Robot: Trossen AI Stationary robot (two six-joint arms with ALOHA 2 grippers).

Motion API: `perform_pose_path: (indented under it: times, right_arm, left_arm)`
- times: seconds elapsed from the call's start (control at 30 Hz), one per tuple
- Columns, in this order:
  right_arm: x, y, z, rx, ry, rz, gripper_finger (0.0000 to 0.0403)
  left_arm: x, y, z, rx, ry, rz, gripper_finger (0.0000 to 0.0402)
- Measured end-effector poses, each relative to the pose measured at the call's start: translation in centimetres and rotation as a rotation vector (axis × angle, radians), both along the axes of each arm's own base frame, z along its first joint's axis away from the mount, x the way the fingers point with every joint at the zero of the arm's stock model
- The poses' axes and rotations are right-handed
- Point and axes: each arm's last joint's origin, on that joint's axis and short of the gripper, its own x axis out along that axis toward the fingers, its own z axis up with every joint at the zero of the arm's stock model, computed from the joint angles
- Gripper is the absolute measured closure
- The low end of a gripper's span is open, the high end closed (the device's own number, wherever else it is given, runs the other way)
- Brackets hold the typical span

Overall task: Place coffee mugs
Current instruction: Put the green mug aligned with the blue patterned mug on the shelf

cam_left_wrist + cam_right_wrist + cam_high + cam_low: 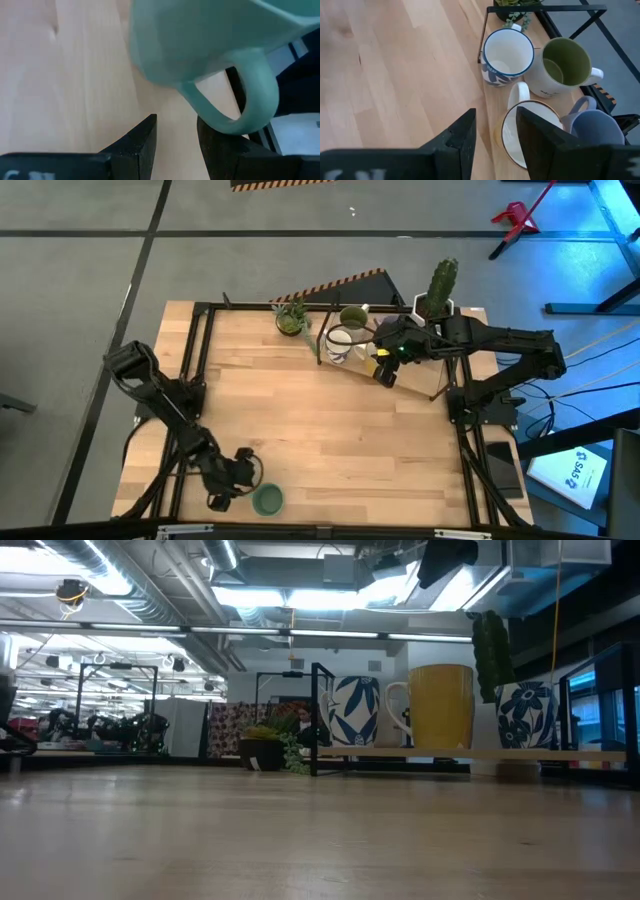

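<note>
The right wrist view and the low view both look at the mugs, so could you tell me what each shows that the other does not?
Only the right wrist view shows the olive mug and the lavender mug. Only the low view shows the cactus, a second blue-patterned mug and the room behind. Both show the yellow mug and the blue-patterned mug.

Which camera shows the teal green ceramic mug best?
The left wrist view: the teal green ceramic mug and its handle fill the picture. The high view shows it small, beside the left end effector. The low and right wrist views miss it.
</note>
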Motion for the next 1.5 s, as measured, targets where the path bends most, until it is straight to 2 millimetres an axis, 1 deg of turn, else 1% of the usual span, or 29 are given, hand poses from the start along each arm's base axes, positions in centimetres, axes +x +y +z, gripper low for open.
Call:
perform_pose_path:
  times: [0.23, 0.43, 0.53, 0.63, 0.7, 0.73, 0.77, 0.83, 0.97, 1.03, 1.1, 1.17, 1.23, 1.33, 1.4, 1.5]
  right_arm:
    - [0.0, 0.0, 0.0, 0.0, 0.0, 0.0, 0.0276]
    - [0.0, 0.1, 0.0, 0.001, 0.0, 0.002, 0.0276]
    - [0.0, 0.5, 0.0, -0.011, 0.0, 0.012, 0.0276]
    - [0.0, 1.1, 0.0, -0.021, -0.001, 0.03, 0.0276]
    - [0.0, 1.6, 0.0, -0.02, -0.002, 0.045, 0.0276]
    - [0.0, 1.9, 0.0, -0.017, -0.004, 0.051, 0.0276]
    - [0.0, 2.2, 0.0, -0.014, -0.006, 0.057, 0.0276]
    - [0.0, 2.7, 0.0, -0.017, -0.007, 0.071, 0.0276]
    - [-0.1, 3.7, 0.1, -0.052, -0.01, 0.09, 0.0276]
    - [-0.2, 4.2, 0.1, -0.071, -0.013, 0.095, 0.0276]
    - [-0.2, 4.6, 0.1, -0.091, -0.014, 0.099, 0.0276]
    - [-0.3, 4.9, 0.1, -0.101, -0.018, 0.1, 0.0276]
    - [-0.3, 5.1, 0.1, -0.105, -0.023, 0.09, 0.0276]
    - [-0.3, 5.2, 0.1, -0.11, -0.026, 0.086, 0.0276]
    - [-0.3, 5.1, 0.1, -0.108, -0.027, 0.082, 0.0276]
    - [-0.3, 5.0, 0.1, -0.114, -0.031, 0.067, 0.0276]
  left_arm:
    - [2.9, 1.8, 0.1, 0.011, -0.091, -0.017, 0.0267]
    - [5.8, 4.8, 0.5, 0.061, -0.184, 0.049, 0.0267]
    - [6.7, 6.3, 0.6, 0.088, -0.191, 0.081, 0.0267]
    - [7.6, 7.9, 1.4, 0.086, -0.226, 0.138, 0.0267]
    - [7.5, 8.6, 1.9, 0.04, -0.189, 0.133, 0.0267]
    - [7.2, 8.6, 2.4, -0.009, -0.17, 0.103, 0.0267]
    - [6.9, 8.4, 2.9, -0.054, -0.151, 0.062, 0.0267]
    - [5.5, 7.5, 3.7, -0.098, -0.099, -0.019, 0.0267]
    - [2.1, 4.9, 5.1, -0.134, -0.038, -0.084, 0.0267]
    - [0.5, 3.1, 5.7, -0.136, -0.089, -0.085, 0.0267]
    - [-0.3, 1.6, 5.6, -0.136, -0.136, -0.086, 0.0272]
    - [-0.5, 0.8, 4.6, -0.124, -0.123, -0.043, 0.0279]
    - [-0.2, 0.2, 3.6, -0.124, -0.116, -0.022, 0.0289]
    - [0.3, -0.8, 2.2, -0.137, -0.13, -0.053, 0.0309]
    - [0.9, -1.0, 1.2, -0.125, -0.143, -0.06, 0.0322]
    - [2.1, -0.7, 0.5, -0.127, -0.174, -0.064, 0.0342]
